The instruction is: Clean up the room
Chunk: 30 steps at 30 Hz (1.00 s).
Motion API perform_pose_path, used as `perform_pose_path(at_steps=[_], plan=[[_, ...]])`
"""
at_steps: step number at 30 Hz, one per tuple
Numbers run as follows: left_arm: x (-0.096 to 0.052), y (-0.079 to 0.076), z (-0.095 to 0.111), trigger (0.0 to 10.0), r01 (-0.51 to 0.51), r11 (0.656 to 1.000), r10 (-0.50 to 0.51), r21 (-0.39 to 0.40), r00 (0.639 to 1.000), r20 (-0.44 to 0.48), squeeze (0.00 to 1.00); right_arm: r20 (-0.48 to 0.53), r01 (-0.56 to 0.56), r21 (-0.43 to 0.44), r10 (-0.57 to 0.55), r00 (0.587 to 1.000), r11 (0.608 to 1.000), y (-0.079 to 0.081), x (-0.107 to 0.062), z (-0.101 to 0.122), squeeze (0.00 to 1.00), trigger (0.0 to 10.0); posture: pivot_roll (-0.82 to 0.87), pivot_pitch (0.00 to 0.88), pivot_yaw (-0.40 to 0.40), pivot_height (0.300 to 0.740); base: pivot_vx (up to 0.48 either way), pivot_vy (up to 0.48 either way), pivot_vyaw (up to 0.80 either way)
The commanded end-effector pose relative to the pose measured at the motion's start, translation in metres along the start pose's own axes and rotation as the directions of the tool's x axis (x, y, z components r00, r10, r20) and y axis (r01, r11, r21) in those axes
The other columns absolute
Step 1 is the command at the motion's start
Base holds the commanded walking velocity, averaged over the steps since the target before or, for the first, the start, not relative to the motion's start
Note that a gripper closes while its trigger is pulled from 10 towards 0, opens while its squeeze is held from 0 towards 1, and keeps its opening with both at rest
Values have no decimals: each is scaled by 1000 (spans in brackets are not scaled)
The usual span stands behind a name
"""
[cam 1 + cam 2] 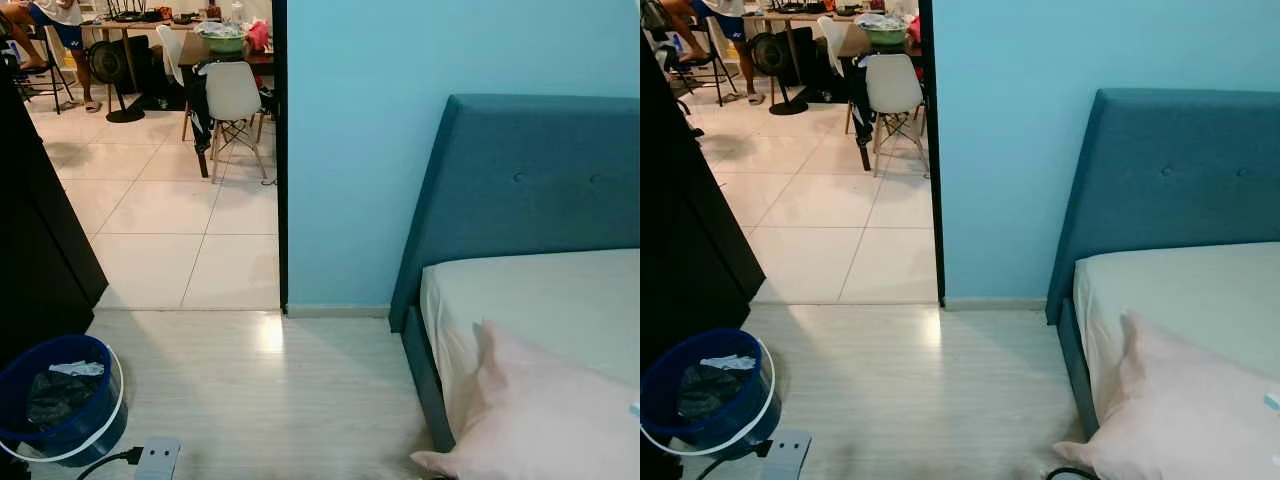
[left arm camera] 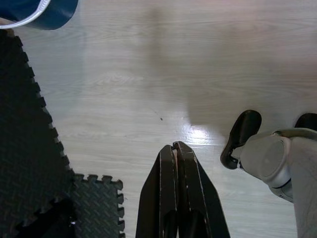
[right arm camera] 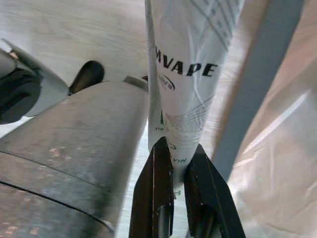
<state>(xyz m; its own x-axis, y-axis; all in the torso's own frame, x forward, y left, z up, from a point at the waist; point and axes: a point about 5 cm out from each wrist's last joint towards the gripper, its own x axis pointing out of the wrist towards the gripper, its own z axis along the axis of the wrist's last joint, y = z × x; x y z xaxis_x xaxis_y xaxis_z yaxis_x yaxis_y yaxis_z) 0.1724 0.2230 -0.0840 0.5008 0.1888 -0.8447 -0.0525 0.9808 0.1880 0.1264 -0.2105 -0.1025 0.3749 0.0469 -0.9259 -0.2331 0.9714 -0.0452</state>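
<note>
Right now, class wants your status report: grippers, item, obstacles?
Right gripper shut on white printed wrapper. Left gripper shut, holding nothing. Blue bin ahead-left; power strip beside it.

Bed [image 1: 530, 200]: cropped by the right and lower frame edges; foot end out of frame. Pink pillow [image 1: 540, 415]: lower and right portions cut off. Blue bin [image 1: 60, 400]: left rim clipped, contents indistinct beyond dark bag and pale scrap. Power strip [image 1: 157, 458]: lower part cropped. Person [image 1: 50, 25] in far room: upper body beyond top edge. White printed packet [image 3: 190, 59] in the right gripper [image 3: 178, 163]: lettering partly legible, upper end cut off. Table items [image 1: 225, 35]: too small to identify.
</note>
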Motion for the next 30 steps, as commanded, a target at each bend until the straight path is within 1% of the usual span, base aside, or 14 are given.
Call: perform_pose_path(at_steps=[1, 8, 16, 18, 20, 24, 27, 30], plan=[[0, -2, 0, 10000, 9, 1000, -9, 4, 1000, -8, 0, 13, -1, -9, 1, 1000, 1000, -2, 0, 3, 0, 10000, 67, 0, -53, 740, 0, 0, 550], [0, -3, 1, 10000, 14, 1000, -14, 5, 1000, -5, 0, 31, -5, -17, 6, 999, 1000, 1, 1, 13, 0, 10000, 69, 0, -54, 740, 0, 0, 551], [0, -4, 2, 10000, 20, 1000, -20, 13, 1000, -3, 0, 41, -9, -19, 9, 999, 1000, 0, 2, 17, 0, 10000, 64, 0, -54, 740, 0, 0, 548], [0, -4, 2, 10000, 22, 1000, -22, 17, 1000, -2, 0, 41, -9, -19, 10, 999, 1000, -1, 1, 17, 0, 10000, 64, 0, -55, 740, 0, -300, 550], [1, -4, 3, 10000, 24, 999, -24, 42, 1000, -7, 0, 42, -9, -19, 9, 999, 1000, -2, 1, 17, 0, 10000, 64, 0, -55, 740, 0, -465, 547], [0, -4, 2, 10000, 24, 999, -24, 25, 1000, -8, 0, 43, -9, -19, 10, 999, 1000, -3, 1, 17, 0, 10000, 64, 0, -55, 740, 0, -407, 548], [0, -4, 2, 10000, 17, 1000, -17, 8, 1000, -3, 0, 45, -10, -20, 11, 999, 1000, -2, 1, 17, 0, 10000, 64, 0, -55, 740, 0, 0, 550], [0, -4, 2, 10000, 15, 1000, -15, 10, 1000, -2, 0, 46, -11, -20, 11, 999, 1000, -2, 1, 18, 0, 10000, 64, 0, -55, 740, 0, 0, 550]])
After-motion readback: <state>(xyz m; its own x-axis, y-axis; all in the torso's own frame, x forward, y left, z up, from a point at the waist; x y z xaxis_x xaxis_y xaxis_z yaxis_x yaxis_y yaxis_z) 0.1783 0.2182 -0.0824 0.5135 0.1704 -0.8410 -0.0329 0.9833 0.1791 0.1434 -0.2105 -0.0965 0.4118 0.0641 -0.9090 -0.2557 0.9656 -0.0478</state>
